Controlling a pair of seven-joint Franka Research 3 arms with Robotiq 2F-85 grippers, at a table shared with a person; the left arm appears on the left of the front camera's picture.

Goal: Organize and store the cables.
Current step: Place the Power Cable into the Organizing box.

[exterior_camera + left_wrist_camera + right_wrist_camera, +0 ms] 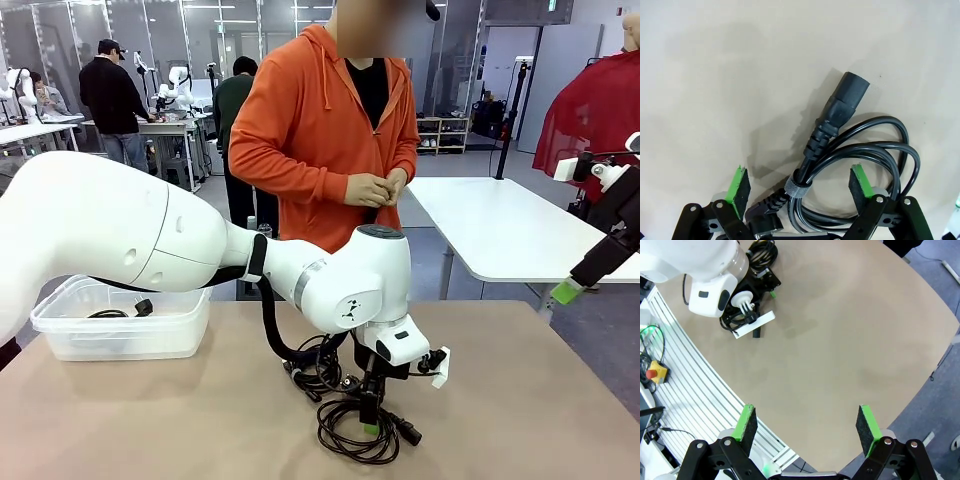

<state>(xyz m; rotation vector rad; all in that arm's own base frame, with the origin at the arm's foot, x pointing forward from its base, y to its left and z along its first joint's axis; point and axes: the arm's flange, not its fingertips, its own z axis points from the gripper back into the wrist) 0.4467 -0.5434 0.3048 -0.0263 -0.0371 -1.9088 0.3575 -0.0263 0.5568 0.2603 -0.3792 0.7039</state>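
Smooth black rubber-sheathed power cable (865,145), loosely coiled and cinched by a ribbed grey band (797,189), is lying on the matte tan table (715,75), near centre. The left gripper (800,182) is straddling it, green pads apart, not touching. More tangled black cords (318,368) are lying just far-left of it. A clear plastic bin (60,335), far left, is holding one black cord (125,311). The right gripper (805,422) is hanging wide open above the table's right edge.

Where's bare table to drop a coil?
Free: right half of the table, from the cables to its right edge; also the near-left strip between the bin and the cables. Crowded: centre, where the left gripper straddles one.
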